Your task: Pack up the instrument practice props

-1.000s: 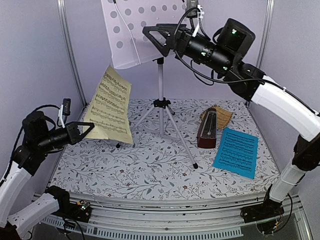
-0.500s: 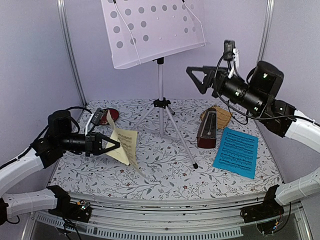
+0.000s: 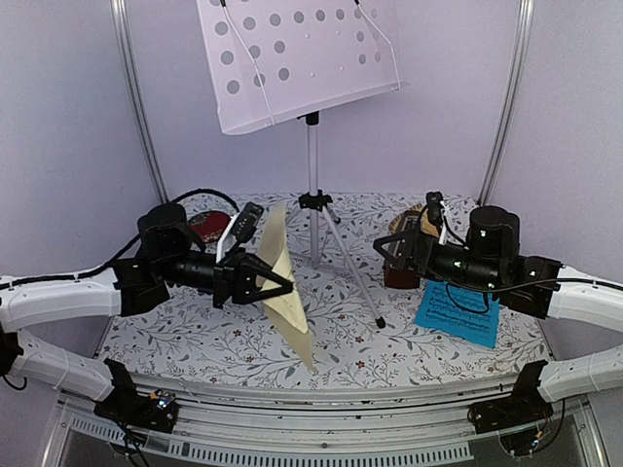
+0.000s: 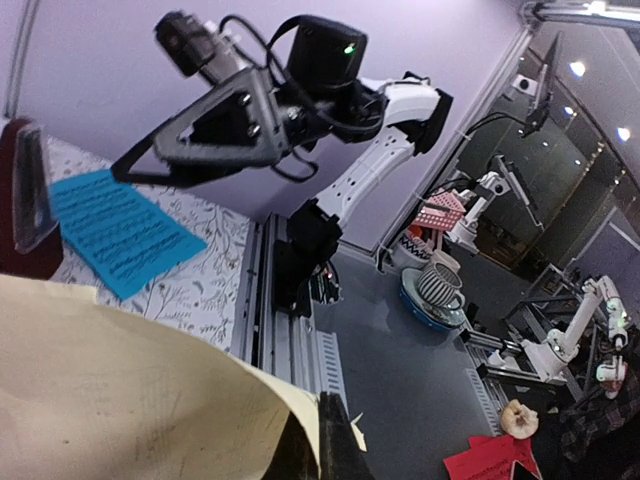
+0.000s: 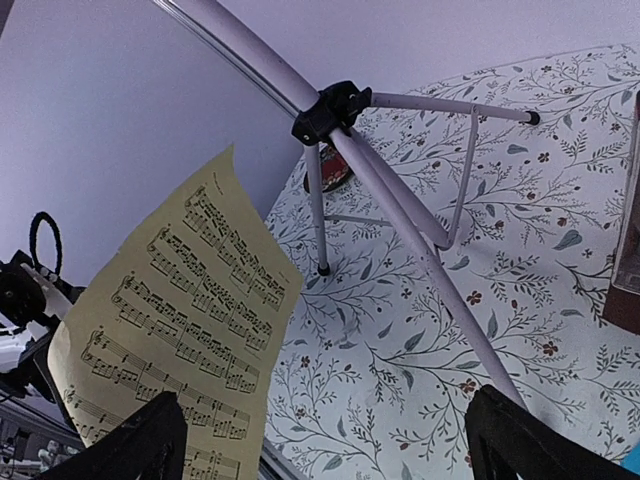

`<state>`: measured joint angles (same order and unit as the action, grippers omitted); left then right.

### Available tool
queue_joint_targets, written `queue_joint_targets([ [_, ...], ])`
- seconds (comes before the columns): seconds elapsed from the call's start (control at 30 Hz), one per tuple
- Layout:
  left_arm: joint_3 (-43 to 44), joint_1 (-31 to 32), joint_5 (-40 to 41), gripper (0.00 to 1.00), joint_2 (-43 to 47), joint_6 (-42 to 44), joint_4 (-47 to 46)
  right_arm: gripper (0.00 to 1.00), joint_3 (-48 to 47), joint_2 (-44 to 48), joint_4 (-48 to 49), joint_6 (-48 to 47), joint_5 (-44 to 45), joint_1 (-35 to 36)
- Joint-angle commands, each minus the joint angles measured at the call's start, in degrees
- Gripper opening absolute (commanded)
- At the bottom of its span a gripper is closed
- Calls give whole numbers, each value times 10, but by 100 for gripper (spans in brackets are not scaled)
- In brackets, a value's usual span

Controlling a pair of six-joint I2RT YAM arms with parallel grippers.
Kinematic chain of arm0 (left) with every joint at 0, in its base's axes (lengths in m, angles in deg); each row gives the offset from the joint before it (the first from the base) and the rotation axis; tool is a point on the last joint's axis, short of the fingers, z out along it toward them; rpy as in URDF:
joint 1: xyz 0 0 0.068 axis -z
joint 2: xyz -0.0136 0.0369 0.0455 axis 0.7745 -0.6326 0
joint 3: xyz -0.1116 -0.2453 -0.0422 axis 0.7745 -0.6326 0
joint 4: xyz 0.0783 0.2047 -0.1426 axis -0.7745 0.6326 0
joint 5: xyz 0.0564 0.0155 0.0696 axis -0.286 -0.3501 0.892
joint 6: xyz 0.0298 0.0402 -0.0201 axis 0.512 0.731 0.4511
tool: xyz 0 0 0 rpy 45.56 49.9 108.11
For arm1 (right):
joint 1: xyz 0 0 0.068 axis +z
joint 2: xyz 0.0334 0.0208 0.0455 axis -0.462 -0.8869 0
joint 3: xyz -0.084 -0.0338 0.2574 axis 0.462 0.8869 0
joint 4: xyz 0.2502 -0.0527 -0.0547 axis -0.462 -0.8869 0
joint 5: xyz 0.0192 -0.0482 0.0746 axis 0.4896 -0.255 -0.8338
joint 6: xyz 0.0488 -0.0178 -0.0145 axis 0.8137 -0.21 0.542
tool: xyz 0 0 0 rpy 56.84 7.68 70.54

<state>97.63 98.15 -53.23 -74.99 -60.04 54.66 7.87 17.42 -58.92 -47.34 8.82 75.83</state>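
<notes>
Top external view: the left gripper (image 3: 288, 283) sits left of centre, its fingers pressed together on one edge of the cream sheet (image 3: 294, 326). The sheet stands almost edge-on to the camera, its lower corner pointing at the bottom of the frame. Whether that corner touches the table (image 3: 195, 341) cannot be told.

The music stand (image 3: 312, 165) is upright at the middle back on three spread legs, and its white perforated desk fills the top centre, tilted.

Right of centre, the right gripper (image 3: 387, 251) hangs well above the table with its fingers spread wide and nothing between them. It is just in front of the dark brown metronome (image 3: 397, 279), which stands upright near the stand's right front leg. The blue sheet (image 3: 450, 319) lies flat at the lower right of the metronome, partly under the right arm.

Behind the metronome is a tan woven thing (image 3: 401, 224), perhaps a basket; what it holds is hidden. A dark red thing (image 3: 209, 226) shows at the left back, partly covered by the left arm.

Left wrist view: the cream sheet fills the lower left and is pinched at bottom centre. The blue sheet lies at middle left, with the metronome at the left edge.

Right wrist view: the two fingers show in the bottom corners, far apart. The printed face of the cream sheet is at lower left, and the stand's legs cross the centre.
</notes>
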Motion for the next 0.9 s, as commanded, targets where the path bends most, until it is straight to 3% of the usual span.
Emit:
queue_joint_targets([
  [0.0, 53, 46, 6, 0, -53, 18, -129, 99, 27, 23, 33, 55, -27, -1],
  [0.27, 130, 97, 21, 0, -146, 40, -189, 99, 85, 95, 31, 134, 12, -2],
  [0.53, 207, 119, 36, 0, -215, 84, -188, 99, 174, 160, 77, 239, 10, -2],
  [0.87, 244, 127, 33, 0, -256, 108, -247, 99, 234, 144, 231, 353, -55, -2],
])
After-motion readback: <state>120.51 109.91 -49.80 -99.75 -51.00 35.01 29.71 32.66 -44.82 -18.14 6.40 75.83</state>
